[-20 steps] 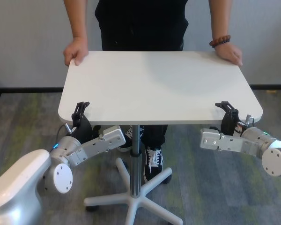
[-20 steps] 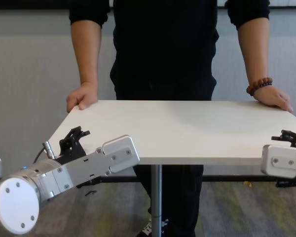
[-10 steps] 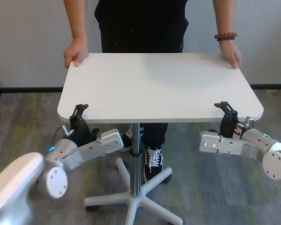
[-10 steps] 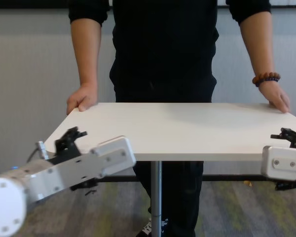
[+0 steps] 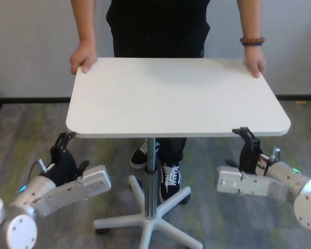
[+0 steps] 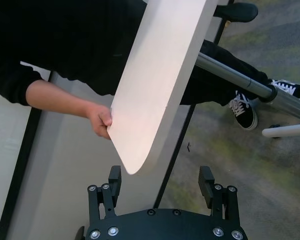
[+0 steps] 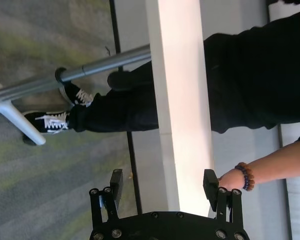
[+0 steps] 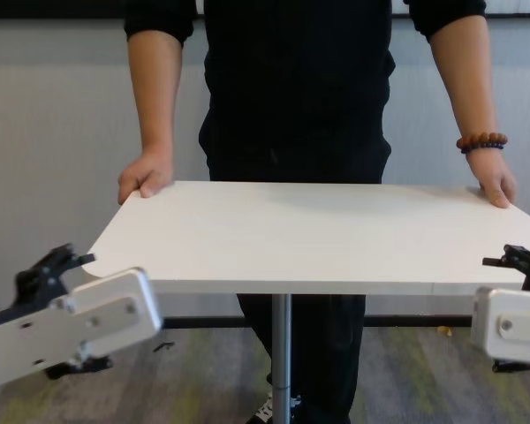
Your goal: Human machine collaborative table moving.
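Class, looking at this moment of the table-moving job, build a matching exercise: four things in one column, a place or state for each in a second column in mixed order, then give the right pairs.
Things
1. table
2. left gripper
3. right gripper
4. bracelet

Places or states
A. open, off the near left corner, clear of the edge
B. open, its fingers on either side of the near right edge
C. on the person's wrist at the far right corner
D. white top on a silver pole, held by two hands at the far edge

Pairs: 1-D, 2-A, 3-B, 4-C
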### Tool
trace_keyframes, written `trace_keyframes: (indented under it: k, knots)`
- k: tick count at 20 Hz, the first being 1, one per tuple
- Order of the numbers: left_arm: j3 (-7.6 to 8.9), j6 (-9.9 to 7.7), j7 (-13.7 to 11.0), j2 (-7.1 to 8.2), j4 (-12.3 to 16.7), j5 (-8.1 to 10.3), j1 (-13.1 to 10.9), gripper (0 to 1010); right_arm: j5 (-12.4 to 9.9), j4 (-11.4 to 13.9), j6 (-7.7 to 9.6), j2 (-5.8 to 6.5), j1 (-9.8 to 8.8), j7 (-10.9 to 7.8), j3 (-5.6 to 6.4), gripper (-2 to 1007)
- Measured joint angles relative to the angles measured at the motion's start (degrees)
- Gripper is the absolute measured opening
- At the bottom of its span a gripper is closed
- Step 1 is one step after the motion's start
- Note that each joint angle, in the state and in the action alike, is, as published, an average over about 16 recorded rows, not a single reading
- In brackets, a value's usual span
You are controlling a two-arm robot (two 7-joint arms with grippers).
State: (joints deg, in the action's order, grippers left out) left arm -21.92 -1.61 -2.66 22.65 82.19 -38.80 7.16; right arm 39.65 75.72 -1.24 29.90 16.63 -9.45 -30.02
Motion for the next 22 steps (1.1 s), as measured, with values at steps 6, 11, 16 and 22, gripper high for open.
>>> trace_keyframes:
  k: [6,11,16,22]
  knots:
    - [6.31,-1.03,-0.6,1.40,11.3,6.11,-10.2,1002,-6.6,10.9,-1.21,0.94,-9.42,1.86,4.69,1001]
    - [12.35,-1.82,-1.9,0.45,18.7,13.71,-17.9,1001,-14.0,17.8,-4.91,0.22,-17.25,4.69,9.37,1001]
    - [17.56,-1.93,-3.7,-0.99,24.8,20.89,-24.5,1001,-19.9,22.4,-8.58,-1.38,-23.63,7.03,12.61,1001]
    - [21.55,-0.31,-5.5,-1.67,30.7,25.53,-30.9,1001,-22.6,27.1,-10.84,-3.13,-29.46,8.76,14.17,1001]
